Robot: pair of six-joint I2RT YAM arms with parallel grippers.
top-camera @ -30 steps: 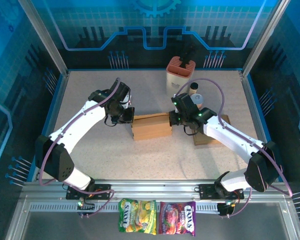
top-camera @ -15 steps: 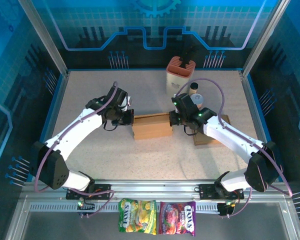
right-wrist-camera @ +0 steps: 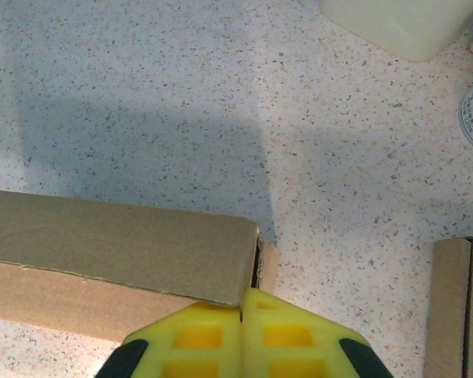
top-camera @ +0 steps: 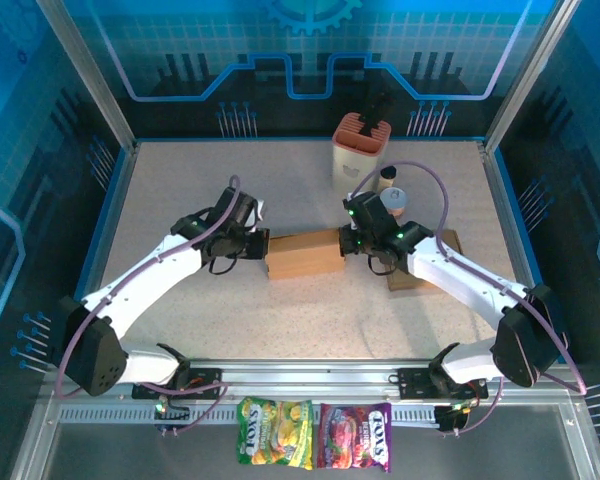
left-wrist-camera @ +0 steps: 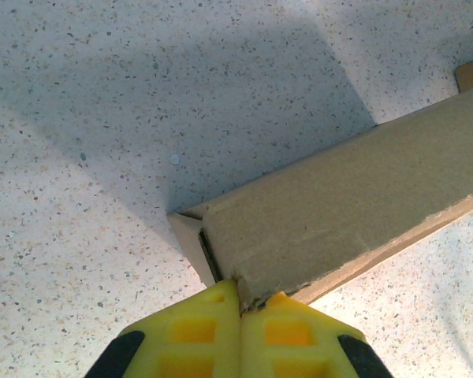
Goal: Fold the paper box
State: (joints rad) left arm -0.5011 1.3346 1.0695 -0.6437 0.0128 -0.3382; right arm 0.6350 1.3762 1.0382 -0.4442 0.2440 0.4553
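Observation:
The brown paper box (top-camera: 303, 254) lies across the middle of the table, its lid down. My left gripper (top-camera: 256, 243) is shut at the box's left end. In the left wrist view its yellow fingertips (left-wrist-camera: 221, 303) press against the lower corner of the box (left-wrist-camera: 347, 205), beside a side flap (left-wrist-camera: 188, 236) that stands slightly out. My right gripper (top-camera: 351, 243) is shut at the box's right end. In the right wrist view that gripper (right-wrist-camera: 242, 295) touches the box (right-wrist-camera: 118, 236) at its bottom edge, next to the end flap (right-wrist-camera: 266, 264).
A second flat cardboard piece (top-camera: 425, 265) lies under the right arm. A pale container with a pink top (top-camera: 361, 145) and a small round lid (top-camera: 394, 197) stand behind the box. Two candy bags (top-camera: 275, 432) (top-camera: 356, 436) lie in front of the rail.
The left arm has shifted a little and its gripper is still at the box's left end. The right gripper has shifted only slightly at the right end.

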